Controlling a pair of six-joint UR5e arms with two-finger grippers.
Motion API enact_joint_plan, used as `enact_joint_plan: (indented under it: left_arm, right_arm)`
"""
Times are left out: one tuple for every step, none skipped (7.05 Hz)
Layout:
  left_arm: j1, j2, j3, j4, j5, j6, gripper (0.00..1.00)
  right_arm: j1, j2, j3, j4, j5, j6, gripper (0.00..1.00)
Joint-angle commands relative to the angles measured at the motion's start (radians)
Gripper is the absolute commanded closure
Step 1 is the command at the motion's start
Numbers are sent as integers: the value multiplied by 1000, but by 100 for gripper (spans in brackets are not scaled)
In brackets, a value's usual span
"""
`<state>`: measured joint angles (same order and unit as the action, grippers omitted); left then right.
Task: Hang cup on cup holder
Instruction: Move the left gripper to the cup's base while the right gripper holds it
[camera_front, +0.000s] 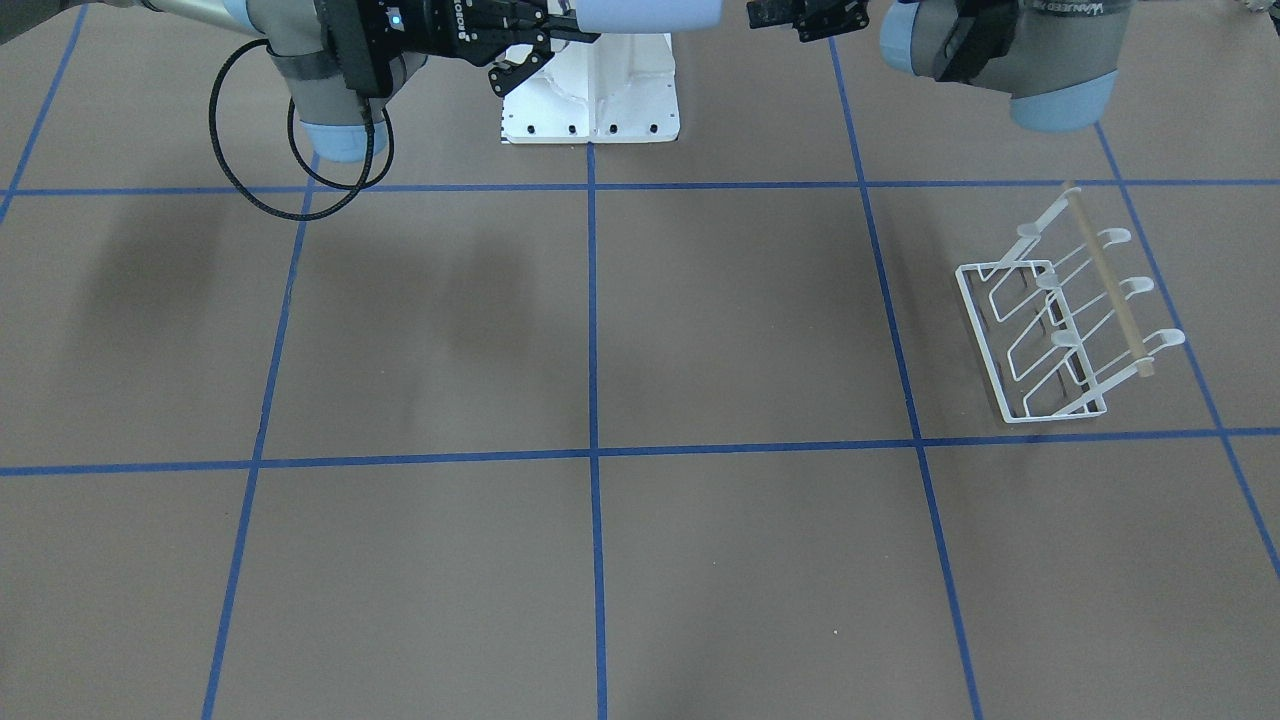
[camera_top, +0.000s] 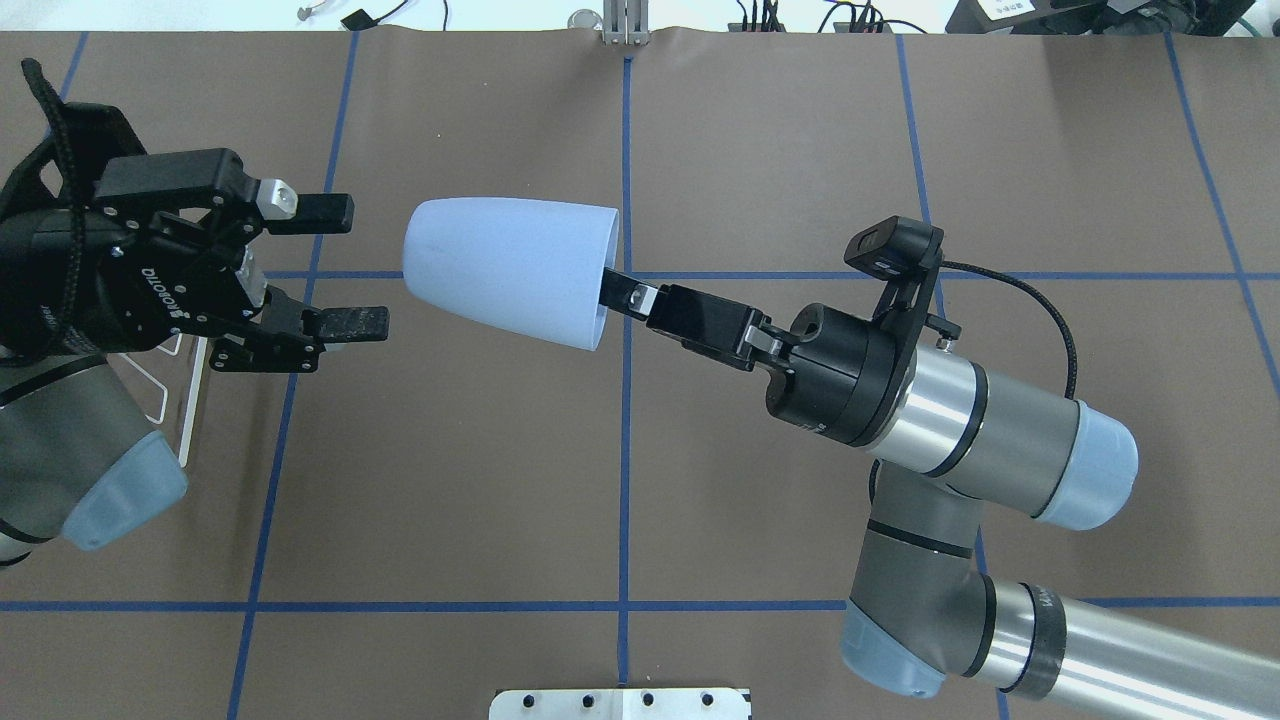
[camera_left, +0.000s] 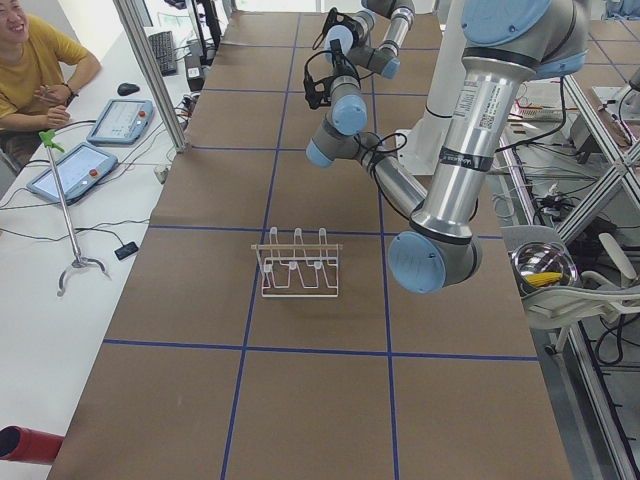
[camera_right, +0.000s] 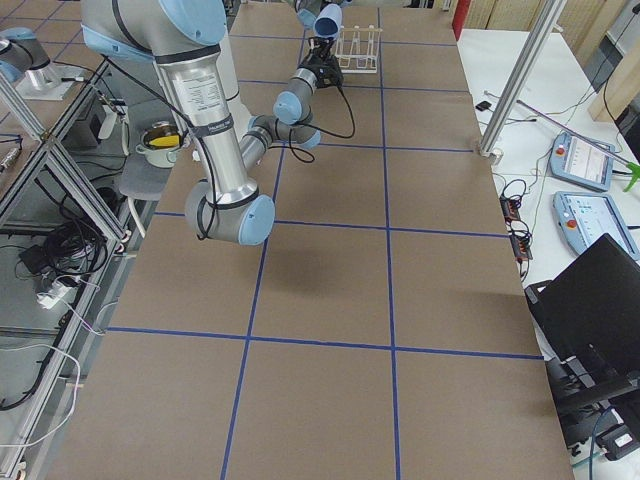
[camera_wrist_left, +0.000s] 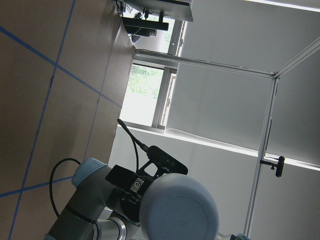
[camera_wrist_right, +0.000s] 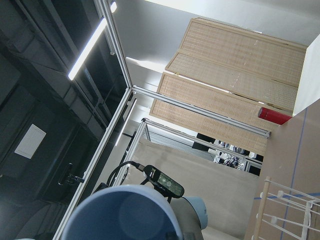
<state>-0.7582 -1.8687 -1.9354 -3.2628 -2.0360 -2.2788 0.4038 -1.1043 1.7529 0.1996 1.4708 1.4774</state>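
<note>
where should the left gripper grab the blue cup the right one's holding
Probably grip the cup around its narrow closed end, approaching along its axis from the robot's left. It lies horizontal, base toward the open left gripper, while the right gripper pinches the rim.

- Cup (camera_top: 510, 270): light blue, lying horizontal, base towards the left arm, mouth towards the right arm.
- Right gripper (camera_top: 618, 291): clamped on the cup's rim, one finger inside the mouth.
- Left gripper (camera_top: 350, 267): jaws spread wide, near the cup's base, apart from it.
- Cup holder (camera_top: 193, 405): white wire, in full view beneath the left arm, apparently on the table (camera_top: 760, 150).
</note>
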Motion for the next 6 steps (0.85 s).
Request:
enact_joint_plan:
  left_arm:
    - [10, -3, -2, 0, -1, 1, 2]
    - [14, -3, 1, 1, -1, 1, 2]
    - [25, -1, -1, 2, 0, 25, 2]
    - [39, -3, 3, 2, 2, 27, 2]
    - [39, -3, 1, 2, 3, 25, 2]
    - [39, -3, 1, 0, 5, 25, 2]
  right_arm:
    - [-2, 21, 0, -34, -4, 0, 100]
    - [-6, 29, 0, -37, -9, 0, 100]
    - [-13, 32, -1, -37, -17, 0, 100]
    - [-20, 31, -1, -37, -17, -2, 100]
    - [-34, 31, -1, -37, -18, -18, 100]
    - [-54, 27, -1, -42, -32, -32, 100]
